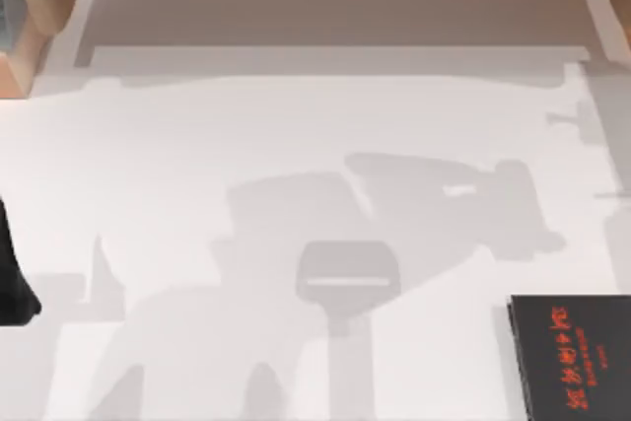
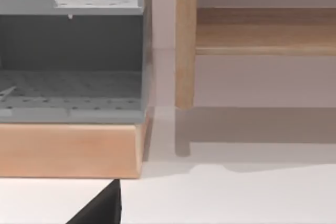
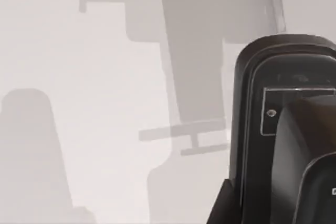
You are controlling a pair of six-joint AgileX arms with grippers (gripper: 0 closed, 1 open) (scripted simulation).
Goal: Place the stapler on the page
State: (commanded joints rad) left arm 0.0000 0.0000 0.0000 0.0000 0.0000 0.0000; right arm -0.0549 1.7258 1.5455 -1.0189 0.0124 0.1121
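Lying flat, page [image 1: 575,355] at table's [image 1: 296,194] right corner.

page: the flat black glossy rectangular page with red characters [image 1: 572,357] lies on the white desk [image 1: 296,165], near right corner (partly cut off)
wooden shelf unit [image 1: 20,36]: far left corner

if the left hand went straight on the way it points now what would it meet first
Likely the wooden base of the grey perforated rack, past a bare strip of white table; the left hand sits at the table's left edge, and depth is unclear.
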